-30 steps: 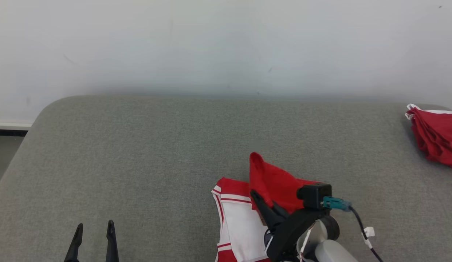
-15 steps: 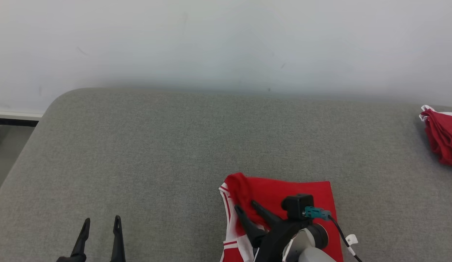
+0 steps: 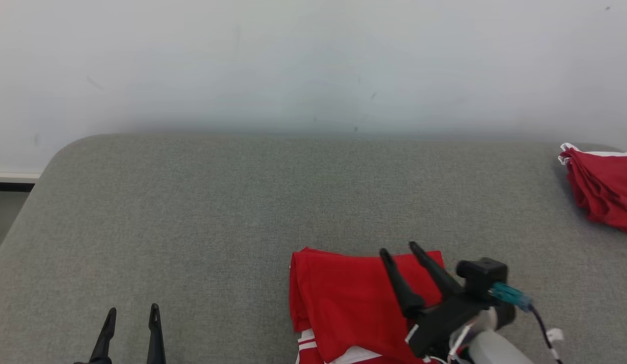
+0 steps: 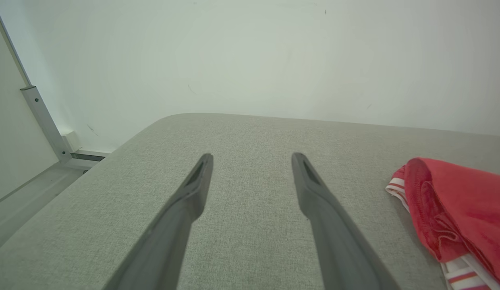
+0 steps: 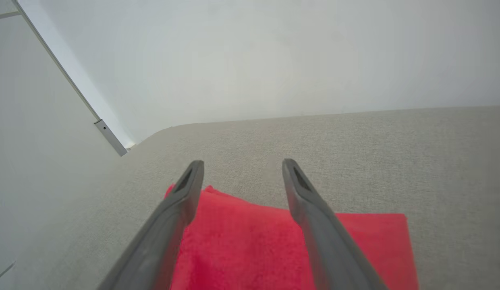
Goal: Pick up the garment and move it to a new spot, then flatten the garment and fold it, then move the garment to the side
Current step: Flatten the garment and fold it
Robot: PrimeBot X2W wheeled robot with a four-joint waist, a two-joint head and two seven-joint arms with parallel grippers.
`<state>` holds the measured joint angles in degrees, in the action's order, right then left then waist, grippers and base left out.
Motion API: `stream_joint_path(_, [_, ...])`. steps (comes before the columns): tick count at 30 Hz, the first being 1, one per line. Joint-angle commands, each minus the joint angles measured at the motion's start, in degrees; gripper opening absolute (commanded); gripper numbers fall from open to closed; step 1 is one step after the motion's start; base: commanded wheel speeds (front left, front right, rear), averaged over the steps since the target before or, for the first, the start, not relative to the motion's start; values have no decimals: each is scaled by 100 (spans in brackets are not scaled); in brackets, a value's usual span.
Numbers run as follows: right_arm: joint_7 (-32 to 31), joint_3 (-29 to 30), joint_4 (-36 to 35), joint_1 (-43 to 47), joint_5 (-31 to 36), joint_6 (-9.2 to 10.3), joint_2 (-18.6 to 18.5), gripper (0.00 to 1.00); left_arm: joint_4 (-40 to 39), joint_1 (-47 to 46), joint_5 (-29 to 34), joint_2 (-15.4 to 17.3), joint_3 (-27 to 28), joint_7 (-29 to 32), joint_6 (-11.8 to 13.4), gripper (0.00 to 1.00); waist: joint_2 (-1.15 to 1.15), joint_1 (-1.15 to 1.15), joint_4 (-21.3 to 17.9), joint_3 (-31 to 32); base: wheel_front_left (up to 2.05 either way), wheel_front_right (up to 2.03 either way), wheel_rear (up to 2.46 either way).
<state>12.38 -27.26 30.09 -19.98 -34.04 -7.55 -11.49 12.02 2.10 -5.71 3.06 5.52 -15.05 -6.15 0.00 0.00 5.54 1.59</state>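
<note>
Left gripper (image 3: 132, 309): at the near left edge of the head view, fingers pointing away from the robot; the jaws stand wide apart with nothing between them, over bare fabric well to the left of the garment.
Garment (image 3: 343, 298): a red piece with white striped trim, lying folded on the near part of the surface, right of centre; a red layer is on top, and the white bands peek out at its near left corner. Its left side is rumpled into a soft roll, while the far edge lies straight.
Right gripper (image 3: 398, 248): over the garment's right half, angled to the far left; the two fingers are spread wide and grip nothing. The tips reach the garment's far edge, and I cannot tell whether they touch the cloth.
Teal connector (image 3: 510, 294): on the right wrist behind the fingers, with a black cable trailing from it.
Grey padded surface (image 3: 192, 202): covers the work area, with a rounded far left corner.
Red garment pile (image 3: 604, 194): at the far right edge, well apart from the folded garment, with a white hem showing.
White wall (image 3: 293, 60): rises right behind the surface.
</note>
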Motion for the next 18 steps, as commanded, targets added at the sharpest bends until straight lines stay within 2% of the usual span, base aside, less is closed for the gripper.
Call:
stream_joint_path(1, [26,36,-73,123,65,14,-50,100,-23,54,27,-11,16,-16,-26,100,0,0,-21,13,0,0,0])
stream_joint_path(5, [-53,281,-516,571,161,14,-310,100,-31,75,30,-14,36,-16,-21,100,0,0,-47,22,0,0,0])
stream_joint_path(9, [-45,530,-867,927,336,14,-355,100,-59,111,39,-16,29,-16,-27,100,0,0,-50,19,0,0,0])
stream_joint_path(18, [228,1478,-1488,1546,1075,14,7,100,-54,131,40,-17,5,-16,-34,100,0,0,-49,29,0,0,0])
